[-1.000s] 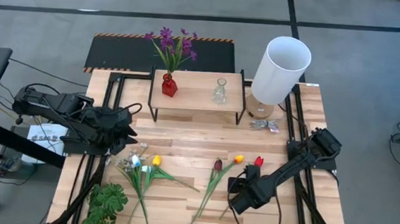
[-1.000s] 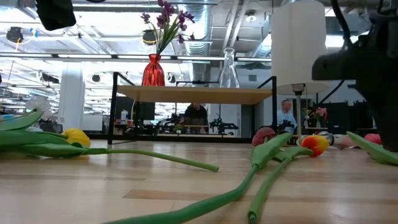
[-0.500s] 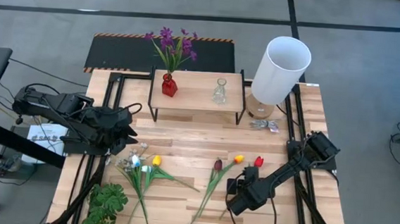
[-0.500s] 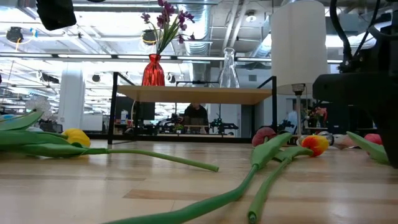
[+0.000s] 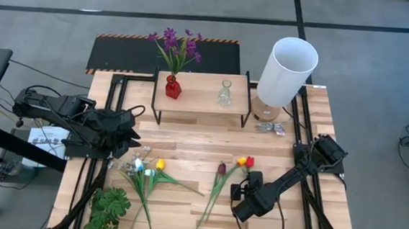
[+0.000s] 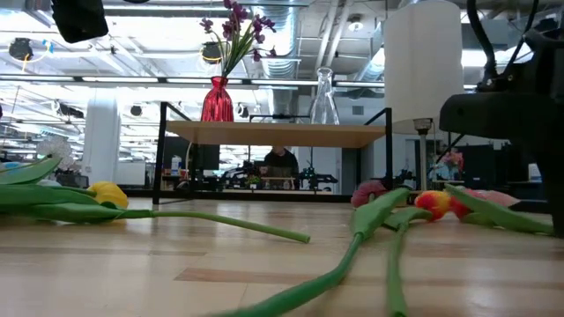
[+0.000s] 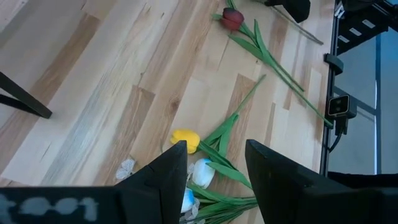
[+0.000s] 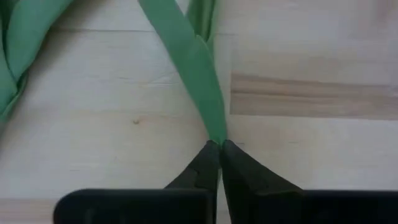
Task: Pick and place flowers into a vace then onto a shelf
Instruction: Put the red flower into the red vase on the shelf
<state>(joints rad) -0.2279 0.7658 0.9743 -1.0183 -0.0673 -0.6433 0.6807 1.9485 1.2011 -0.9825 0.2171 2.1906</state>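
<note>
I have the right gripper (image 8: 219, 149) pinched shut on a red tulip (image 5: 249, 161) leaf, in front of the shelf (image 5: 200, 91); left gripper (image 7: 214, 163) parted, high above the left side of the table.

A robotics lab or industrial workshop: the wooden table (image 5: 188, 146) stands on a bare grey concrete floor (image 5: 367, 61) marked with dark tape lines, a hazard-striped mat (image 5: 129, 51) lies behind it, and the low view shows exposed ceiling ducts (image 6: 339, 31), strip lights and equipment benches (image 6: 264, 180)
</note>
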